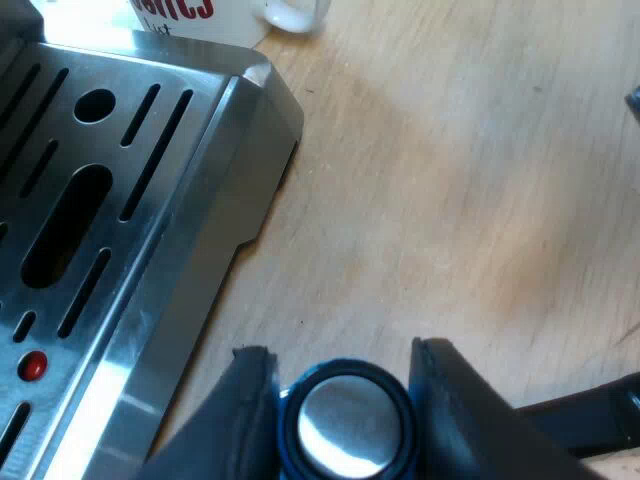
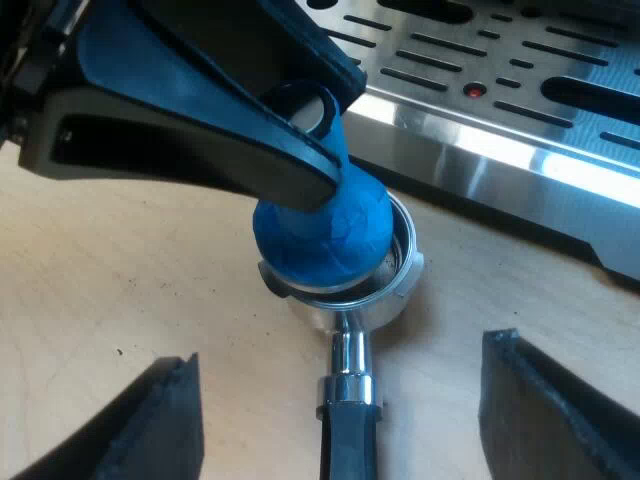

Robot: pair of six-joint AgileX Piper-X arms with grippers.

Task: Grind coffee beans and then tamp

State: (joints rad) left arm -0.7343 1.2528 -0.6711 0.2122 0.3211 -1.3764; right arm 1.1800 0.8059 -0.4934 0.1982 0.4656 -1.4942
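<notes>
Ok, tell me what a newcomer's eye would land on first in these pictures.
The blue tamper stands out most: it sits in the metal holder on the wooden table, clamped by the left gripper. The right gripper is open, with one finger on each side of the holder's handle. Close by gleams the machine's slotted steel drip tray.

one blue tamper (image 2: 318,238), one metal holder (image 2: 346,322), one espresso machine (image 1: 195,225), one mug (image 1: 205,22)
</notes>
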